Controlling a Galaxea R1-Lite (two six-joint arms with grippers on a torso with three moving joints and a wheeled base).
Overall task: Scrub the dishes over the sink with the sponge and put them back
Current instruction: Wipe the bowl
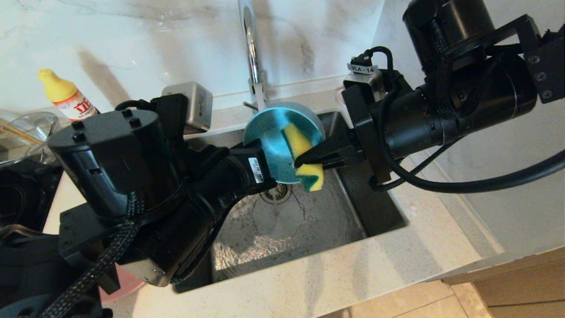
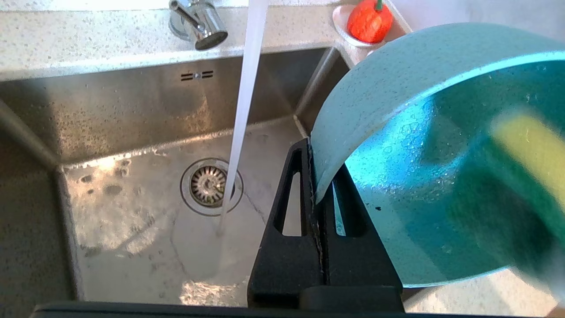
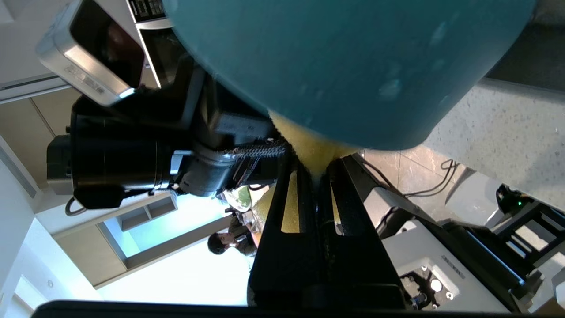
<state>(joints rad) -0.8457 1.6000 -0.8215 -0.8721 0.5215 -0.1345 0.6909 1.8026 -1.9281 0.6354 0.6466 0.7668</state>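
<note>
The teal-blue bowl [image 1: 276, 132] hangs tilted on edge above the sink [image 1: 309, 229]. My left gripper [image 2: 318, 176] is shut on its lower rim, one finger inside and one outside; in the head view this gripper [image 1: 268, 173] comes in from the lower left. My right gripper [image 1: 301, 161] reaches in from the right, shut on the yellow and green sponge [image 1: 305, 152]. The sponge presses against the bowl's inner face. From the right wrist the bowl [image 3: 344, 57] fills the upper part of the frame, with the sponge [image 3: 309, 148] squeezed between the fingers. A pink edge [image 1: 126, 287] shows under my left arm.
Water runs from the chrome tap [image 1: 251, 53] down toward the drain strainer [image 2: 211, 185]. A yellow-capped bottle [image 1: 68, 95] and a clear glass bowl [image 1: 26, 132] stand on the counter at the left. An orange object [image 2: 370, 20] sits in a dish behind the sink.
</note>
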